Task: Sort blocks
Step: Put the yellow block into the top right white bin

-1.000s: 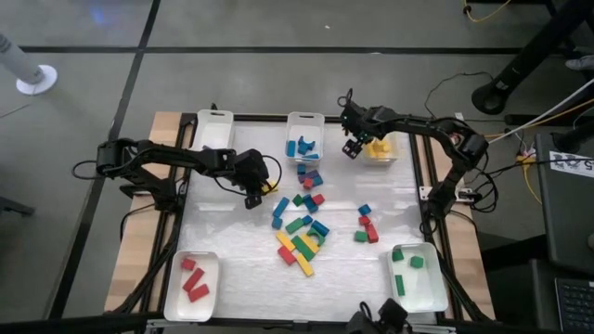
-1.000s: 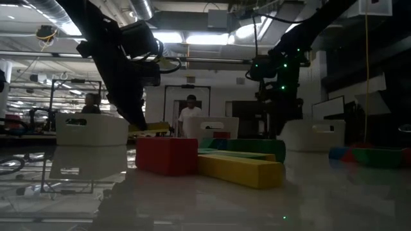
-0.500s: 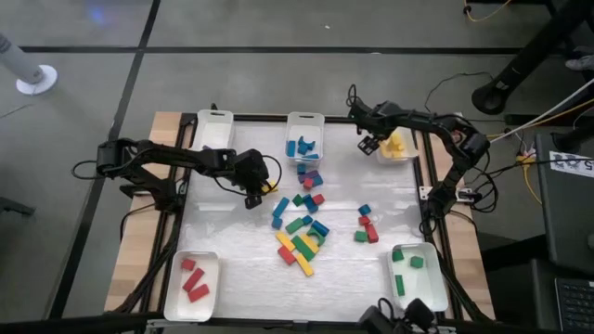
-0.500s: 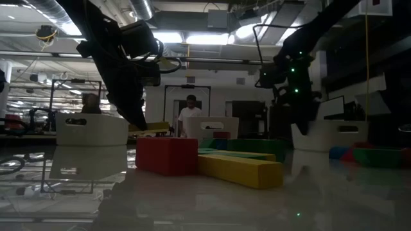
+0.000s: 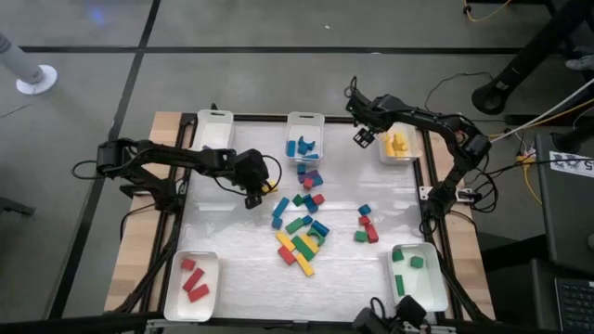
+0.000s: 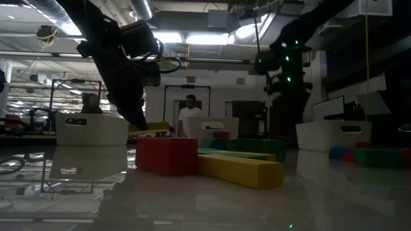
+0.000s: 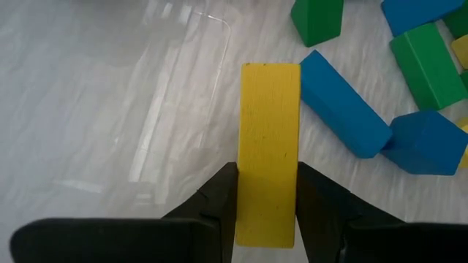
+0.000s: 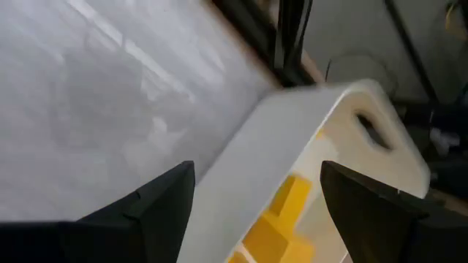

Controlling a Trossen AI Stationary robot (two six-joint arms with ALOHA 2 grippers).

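My right jaws (image 5: 364, 137) have pulled off the yellow tray (image 5: 399, 158), released; left jaws (image 7: 267, 191) grasp a yellow bar (image 7: 269, 150), probably binned there next.

Looked all over for writing and there's nothing readable here. The small solid-coloured toy blocks (image 5: 299, 237) are plain, no letters or numbers on any face. The white rectangular plastic trays (image 5: 412, 276) carry no labels or brand marks. Over at about 3 o'clock in the high view there's a white strip-shaped tag (image 5: 568, 161) with some dark marks on it – too small to make out. The room in the low view shows no legible signs either.
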